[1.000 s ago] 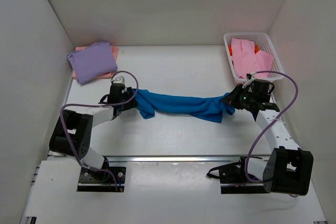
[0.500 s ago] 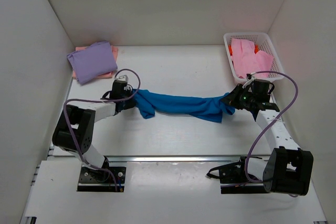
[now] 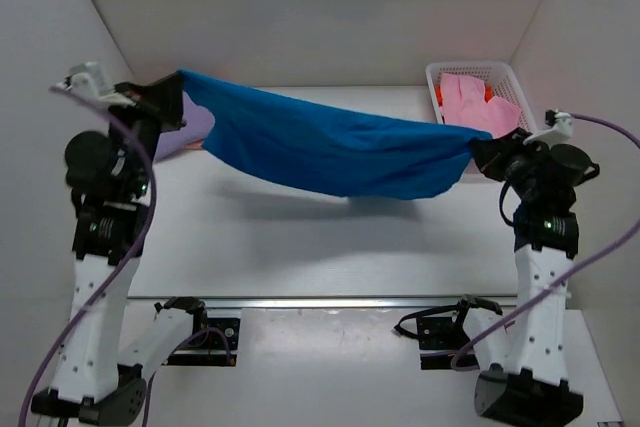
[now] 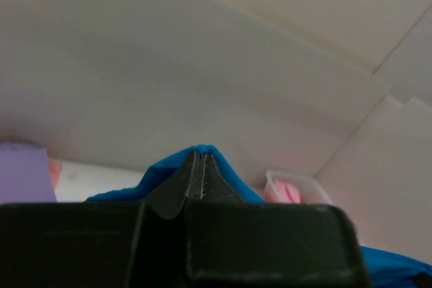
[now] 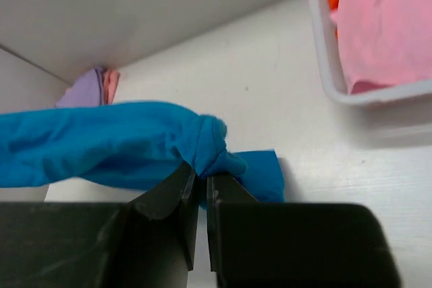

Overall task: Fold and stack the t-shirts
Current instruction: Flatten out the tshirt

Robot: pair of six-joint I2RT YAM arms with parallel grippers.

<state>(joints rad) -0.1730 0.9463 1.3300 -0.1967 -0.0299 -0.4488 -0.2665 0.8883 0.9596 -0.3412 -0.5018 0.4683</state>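
Stretching left to right, the blue shirt [image 3: 330, 152] hangs between your left hand [image 3: 173, 107] and right hand [image 3: 482, 152], each clenched on an end.

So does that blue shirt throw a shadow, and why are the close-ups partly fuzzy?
Top external: even, soft light; the blue t-shirt casts a faint shadow on the table. Left wrist: the left end effector is a dark near block, everything beyond it soft. Right wrist: shirt sharp, white basket slightly blurred.
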